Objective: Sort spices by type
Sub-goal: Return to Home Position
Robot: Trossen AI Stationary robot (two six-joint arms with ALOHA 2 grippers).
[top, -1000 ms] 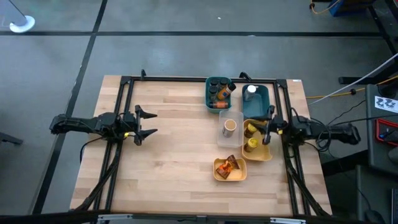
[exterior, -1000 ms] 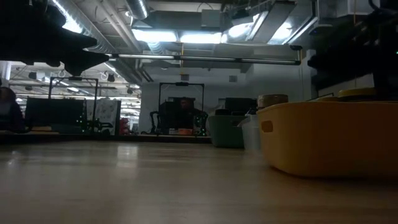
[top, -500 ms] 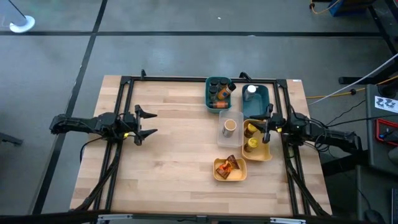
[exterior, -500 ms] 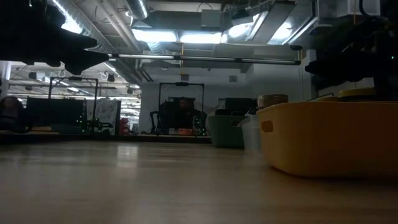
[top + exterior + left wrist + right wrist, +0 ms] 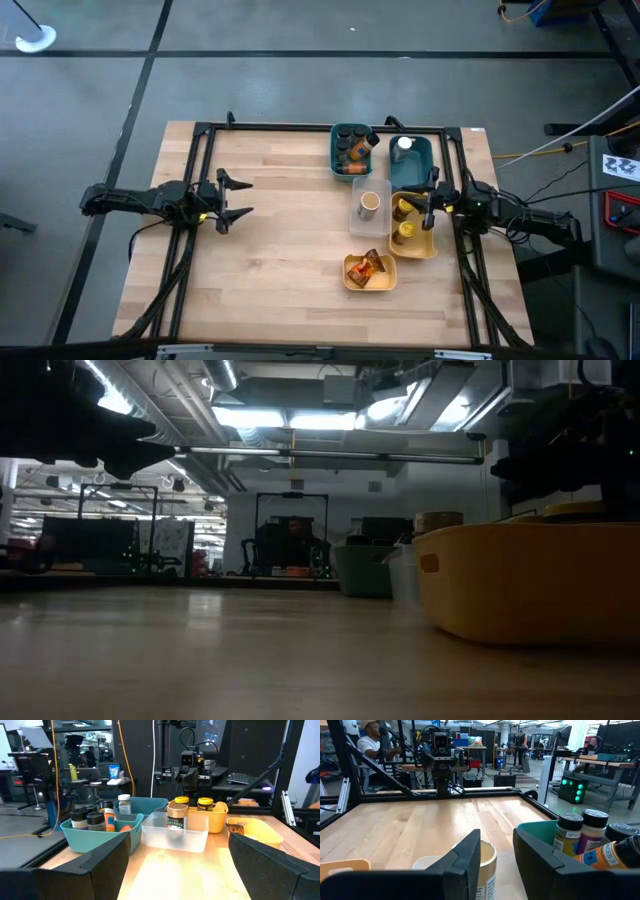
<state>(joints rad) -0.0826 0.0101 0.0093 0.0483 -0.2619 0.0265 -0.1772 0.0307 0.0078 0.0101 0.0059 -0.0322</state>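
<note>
The spices stand sorted in bins at the table's right. Dark-lidded jars [image 5: 348,150] and an orange bottle [image 5: 610,854] fill one teal bin [image 5: 334,160]. A white-lidded jar [image 5: 403,146] stands in the other teal bin. A tan-lidded jar [image 5: 369,202] sits in the clear bin, yellow-lidded jars [image 5: 404,220] in the yellow bin [image 5: 420,250], and orange-brown packets [image 5: 368,267] in a small yellow bin. My right gripper [image 5: 428,203] hovers level at the yellow bin's right side, open and holding nothing. My left gripper [image 5: 247,197] waits open at the table's left.
A black frame [image 5: 300,127] runs along the table's far edge and down both sides. Bare wood [image 5: 290,240] lies between the two grippers. In the low view the small yellow bin [image 5: 530,585] stands close at the right. A person [image 5: 370,745] sits beyond the table's left side.
My right arm's rear part has swung a little toward the table's near edge, while its gripper has stayed by the yellow bin. The bins and spices have kept their places.
</note>
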